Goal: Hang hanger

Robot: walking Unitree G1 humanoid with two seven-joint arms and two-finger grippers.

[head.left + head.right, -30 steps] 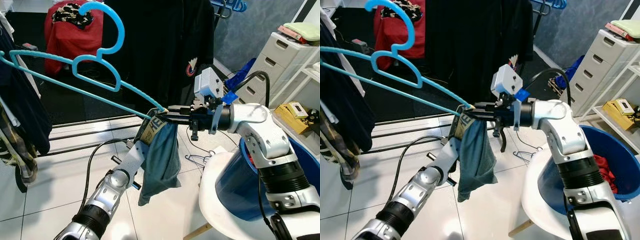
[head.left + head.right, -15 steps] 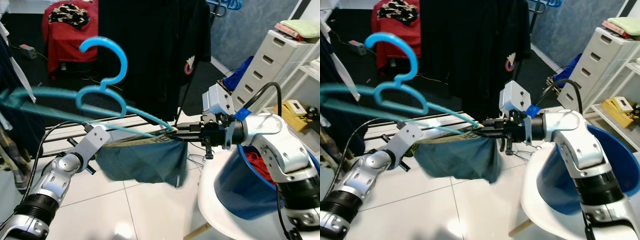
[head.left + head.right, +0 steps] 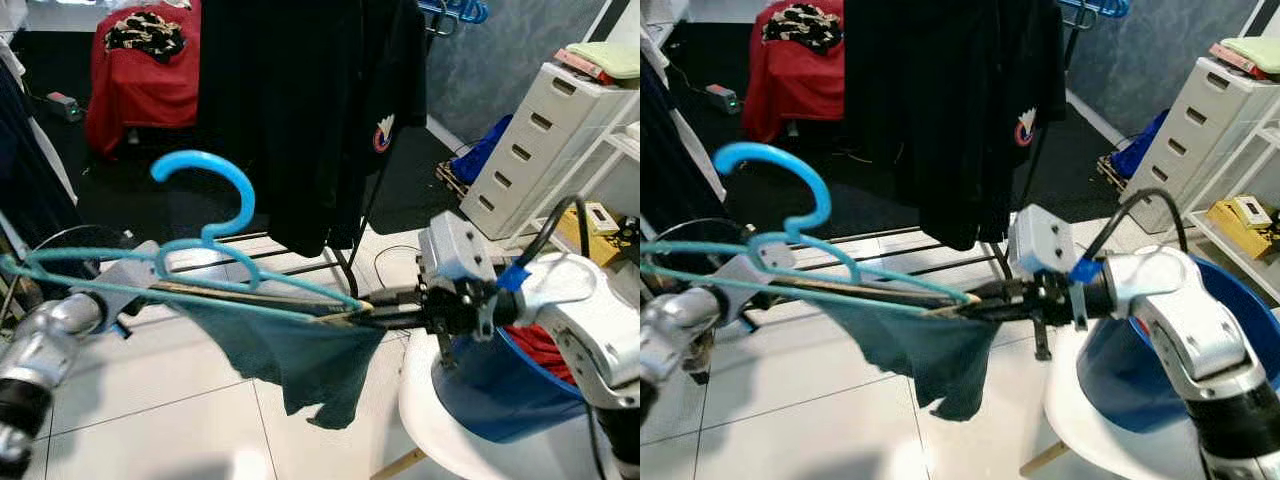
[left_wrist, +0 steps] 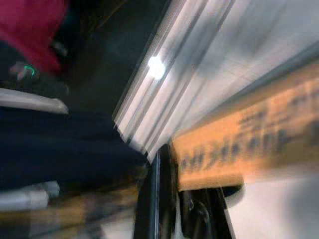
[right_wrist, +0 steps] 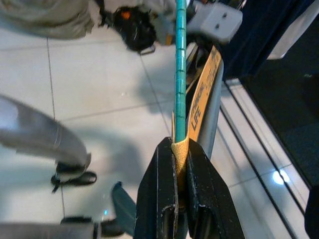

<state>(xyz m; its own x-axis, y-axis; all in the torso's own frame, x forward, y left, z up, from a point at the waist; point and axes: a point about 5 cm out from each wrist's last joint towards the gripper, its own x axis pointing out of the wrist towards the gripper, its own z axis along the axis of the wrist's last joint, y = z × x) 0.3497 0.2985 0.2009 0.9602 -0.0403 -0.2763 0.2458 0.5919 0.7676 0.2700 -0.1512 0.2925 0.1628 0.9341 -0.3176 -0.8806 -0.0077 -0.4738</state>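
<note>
A light blue plastic hanger point(image 3: 205, 195) lies almost level in front of me, hook up. A teal garment point(image 3: 305, 365) hangs under it, its tan lettered waistband point(image 3: 855, 292) pulled taut along the lower bar. My right gripper point(image 3: 372, 312) is shut on the hanger's right tip and the waistband end, which shows pinched between its fingers point(image 5: 164, 199) in the right wrist view. My left gripper point(image 3: 128, 283) is at the hanger's left part, shut on the other end of the waistband point(image 4: 234, 139); the left wrist view is blurred.
A black T-shirt point(image 3: 300, 110) hangs on a rack straight ahead. Dark clothes point(image 3: 30, 170) hang at the left. A blue basket point(image 3: 490, 400) with red laundry sits on a white chair point(image 3: 440, 440) under my right arm. White drawers point(image 3: 540, 140) stand at the right.
My left gripper has swung far to the left, stretching the waistband out along the hanger. The hanger has dropped from a steep tilt to nearly level, and the garment has spread.
</note>
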